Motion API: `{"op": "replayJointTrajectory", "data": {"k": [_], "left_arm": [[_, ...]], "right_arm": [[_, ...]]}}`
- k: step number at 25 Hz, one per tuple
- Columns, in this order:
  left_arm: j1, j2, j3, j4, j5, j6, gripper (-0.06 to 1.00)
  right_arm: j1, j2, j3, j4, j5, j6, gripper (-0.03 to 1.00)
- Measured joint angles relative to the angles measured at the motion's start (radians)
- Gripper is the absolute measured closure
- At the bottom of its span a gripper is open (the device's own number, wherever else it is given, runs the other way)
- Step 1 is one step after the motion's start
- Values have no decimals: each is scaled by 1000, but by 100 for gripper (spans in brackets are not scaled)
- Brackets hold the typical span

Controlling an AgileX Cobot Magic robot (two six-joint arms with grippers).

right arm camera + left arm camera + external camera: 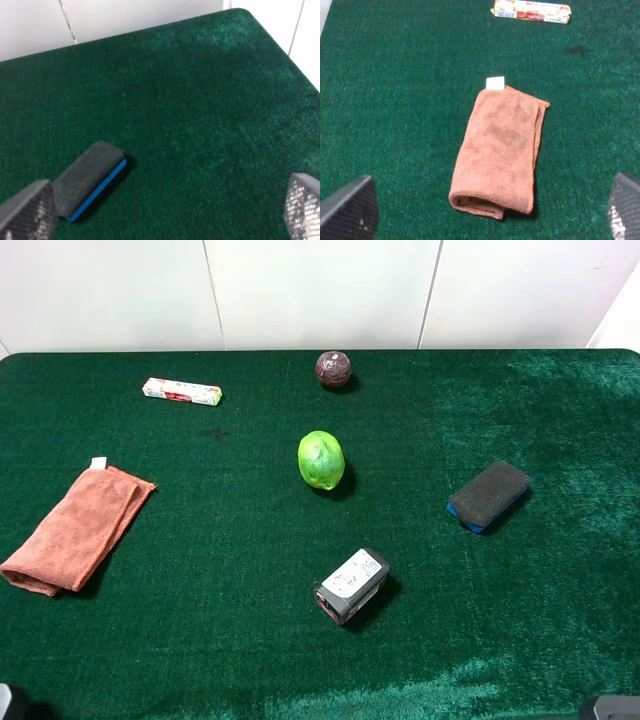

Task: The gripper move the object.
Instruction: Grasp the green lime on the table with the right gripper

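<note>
The lime-green fruit (pixel 321 460) lies on the green cloth near the middle of the table, in the exterior high view only. A smaller dark maroon ball (pixel 333 369) sits behind it near the back edge. Both arms sit at the near corners, barely showing in the exterior view. My left gripper (pixel 490 212) is open, its fingertips (pixel 347 207) spread wide above the orange cloth. My right gripper (pixel 165 212) is open, its fingertips (pixel 25 210) spread wide above bare cloth next to the eraser. Neither holds anything.
A folded orange cloth (pixel 75 528) (pixel 500 150) lies at the left. A long snack packet (pixel 181 391) (pixel 531 11) lies at the back left. A small grey box with a white label (pixel 352 585) lies in front of the fruit. A dark eraser with a blue base (pixel 488 495) (pixel 87 180) lies at the right.
</note>
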Motion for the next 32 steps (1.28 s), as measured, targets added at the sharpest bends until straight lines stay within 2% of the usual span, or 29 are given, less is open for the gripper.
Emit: {"op": "replayJointTrajectory", "data": {"k": [26, 32], "left_arm": [[0, 0, 0, 0, 0, 0, 2], [0, 0, 0, 0, 0, 0, 2]], "right_arm": [[0, 0, 0, 0, 0, 0, 27], [0, 131, -72, 12, 1, 0, 27]]}}
